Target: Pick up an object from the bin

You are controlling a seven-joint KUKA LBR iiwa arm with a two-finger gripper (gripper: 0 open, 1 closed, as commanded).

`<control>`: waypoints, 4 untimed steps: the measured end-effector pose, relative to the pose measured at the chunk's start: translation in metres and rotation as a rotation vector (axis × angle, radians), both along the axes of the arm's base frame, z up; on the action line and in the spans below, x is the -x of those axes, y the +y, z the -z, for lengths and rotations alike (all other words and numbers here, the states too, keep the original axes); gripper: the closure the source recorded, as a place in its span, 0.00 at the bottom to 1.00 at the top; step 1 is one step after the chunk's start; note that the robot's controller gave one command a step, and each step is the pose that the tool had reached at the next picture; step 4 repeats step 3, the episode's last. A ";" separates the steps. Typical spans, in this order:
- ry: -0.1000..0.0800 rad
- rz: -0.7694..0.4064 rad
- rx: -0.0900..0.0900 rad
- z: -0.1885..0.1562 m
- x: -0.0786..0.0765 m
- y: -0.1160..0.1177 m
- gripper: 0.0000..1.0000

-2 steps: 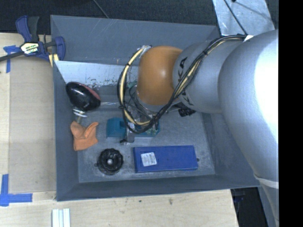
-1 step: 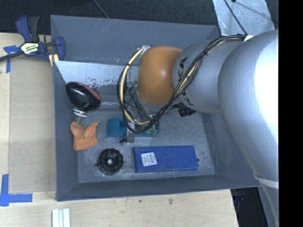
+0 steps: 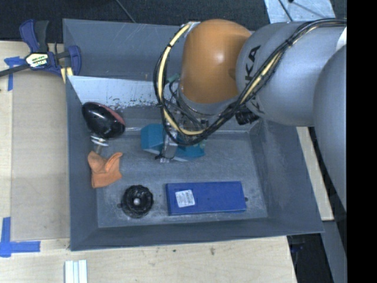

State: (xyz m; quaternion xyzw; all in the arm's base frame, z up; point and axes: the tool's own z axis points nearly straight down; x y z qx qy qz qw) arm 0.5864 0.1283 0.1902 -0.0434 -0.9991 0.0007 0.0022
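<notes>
My fingers (image 3: 166,153) over the teal block (image 3: 152,138) mid-bin, gap can't tell; looks light, stiff, slick, so I'd grip its flat sides.

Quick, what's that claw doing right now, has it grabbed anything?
Gripper: cannot be told. It is low in the middle of the bin, right at a teal block, with the wrist covering most of it.
</notes>
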 end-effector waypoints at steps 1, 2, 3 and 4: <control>0.000 0.000 0.000 0.000 0.000 0.000 1.00; 0.001 0.001 0.000 -0.002 0.001 -0.001 1.00; -0.009 -0.033 -0.001 -0.041 -0.002 0.000 1.00; -0.009 -0.033 -0.001 -0.041 -0.002 0.000 1.00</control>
